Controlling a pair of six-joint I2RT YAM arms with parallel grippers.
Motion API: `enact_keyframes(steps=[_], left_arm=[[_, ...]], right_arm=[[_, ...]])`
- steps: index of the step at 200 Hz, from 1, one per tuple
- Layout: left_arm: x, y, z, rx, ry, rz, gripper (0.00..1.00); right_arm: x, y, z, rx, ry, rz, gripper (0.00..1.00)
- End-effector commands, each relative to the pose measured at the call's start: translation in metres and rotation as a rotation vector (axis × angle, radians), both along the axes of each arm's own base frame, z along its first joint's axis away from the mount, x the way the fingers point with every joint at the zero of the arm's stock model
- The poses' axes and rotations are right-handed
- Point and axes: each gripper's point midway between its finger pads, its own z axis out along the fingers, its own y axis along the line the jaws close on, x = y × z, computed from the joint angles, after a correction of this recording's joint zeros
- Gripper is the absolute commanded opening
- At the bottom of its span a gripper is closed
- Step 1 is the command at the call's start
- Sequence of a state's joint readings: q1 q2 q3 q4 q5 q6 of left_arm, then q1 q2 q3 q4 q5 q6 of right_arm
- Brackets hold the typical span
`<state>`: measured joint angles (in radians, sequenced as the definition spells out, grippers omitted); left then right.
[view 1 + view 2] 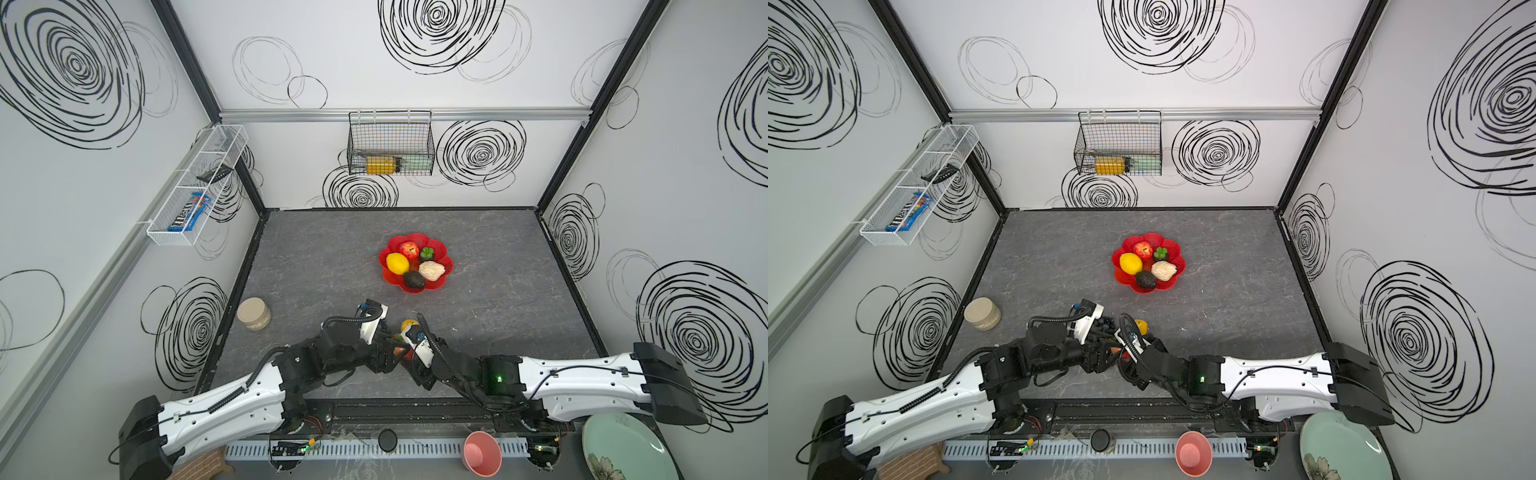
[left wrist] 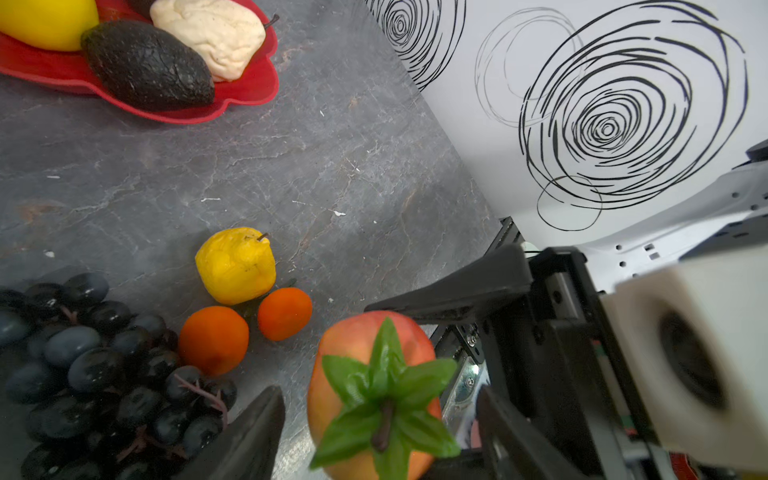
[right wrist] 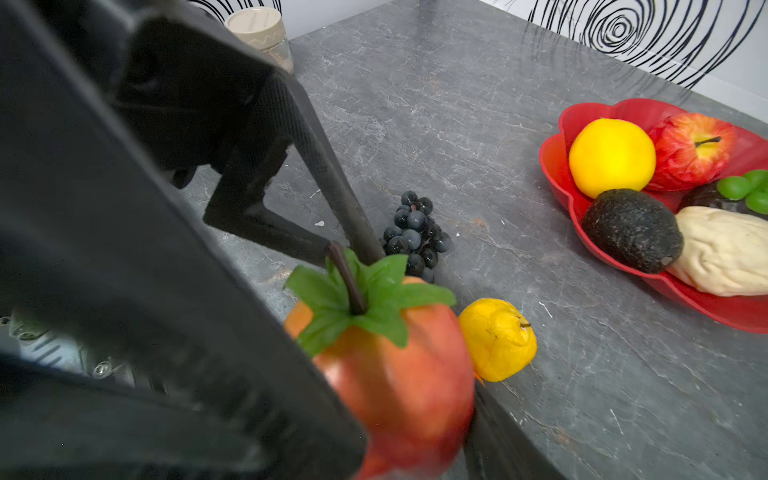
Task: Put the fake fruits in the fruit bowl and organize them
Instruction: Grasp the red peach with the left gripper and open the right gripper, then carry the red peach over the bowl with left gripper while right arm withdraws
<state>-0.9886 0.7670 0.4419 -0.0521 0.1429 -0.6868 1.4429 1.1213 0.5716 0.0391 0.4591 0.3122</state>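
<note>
The red-orange fruit, green leaves on top, sits in the right jaws, which are closed on it from two sides. The left jaws stand open around the same fruit, with one finger on either side and a gap to its skin. Both sets of jaws meet at the lower centre of both top views, where the arms hide most of the fruit. It is held clear of the desk.

The red bowl lies mid-desk, well apart from the jaws and nearer the back wall. It holds five fruits packed close: a lemon, an apple, a mangosteen, a cream fruit and an avocado.

Four more lie on the desk just beside the jaws: grapes, a wrinkled lemon and two oranges.

That makes ten fruits: two lemons, two oranges and one of each other kind.

At upper centre, a black basket on the back wall holds a yellow item and a pale green one. At left, a white rack holds a candy pack and a dark flat item. A jar stands at the desk's left edge. A pink cup and a green plate sit along the bottom edge.
</note>
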Motion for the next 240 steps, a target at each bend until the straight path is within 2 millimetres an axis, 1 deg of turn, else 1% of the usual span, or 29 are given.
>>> enact_keyframes(steps=[1, 22, 59, 77, 126, 151, 180, 197, 216, 224, 240], left_arm=[[-0.001, -0.009, 0.016, -0.034, -0.028, -0.033, 0.75], [0.000, -0.011, 0.014, -0.030, -0.023, -0.034, 0.71], [-0.001, -0.012, 0.012, -0.026, -0.019, -0.040, 0.67], [-0.001, -0.013, 0.009, -0.021, -0.015, -0.042, 0.64], [0.001, -0.013, 0.009, -0.020, -0.018, -0.032, 0.57], [0.003, -0.013, 0.011, -0.021, -0.025, -0.022, 0.52], [0.008, -0.012, 0.017, -0.023, -0.048, -0.005, 0.48], [0.009, -0.011, 0.025, -0.046, -0.072, 0.003, 0.47], [0.016, -0.007, 0.032, -0.047, -0.096, 0.036, 0.47], [0.019, -0.006, 0.034, -0.043, -0.102, 0.048, 0.47], [0.028, -0.003, 0.041, -0.040, -0.113, 0.074, 0.47]], right_arm=[[0.002, 0.007, 0.016, 0.035, -0.033, -0.019, 0.63], [0.001, 0.008, 0.016, 0.036, -0.034, -0.019, 0.63], [0.002, 0.009, 0.017, 0.030, -0.043, -0.028, 0.63], [0.002, 0.011, 0.017, 0.030, -0.044, -0.026, 0.63], [0.001, 0.014, 0.018, 0.026, -0.043, -0.023, 0.64], [0.003, 0.012, 0.016, 0.012, -0.049, -0.037, 0.64], [0.009, 0.003, 0.016, 0.019, -0.039, -0.099, 0.65], [0.008, 0.001, 0.018, 0.032, -0.037, -0.098, 0.67], [0.008, -0.002, 0.024, 0.053, -0.029, -0.100, 0.72], [0.007, -0.005, 0.027, 0.063, -0.029, -0.100, 0.76], [0.006, -0.008, 0.033, 0.080, -0.012, -0.082, 0.89]])
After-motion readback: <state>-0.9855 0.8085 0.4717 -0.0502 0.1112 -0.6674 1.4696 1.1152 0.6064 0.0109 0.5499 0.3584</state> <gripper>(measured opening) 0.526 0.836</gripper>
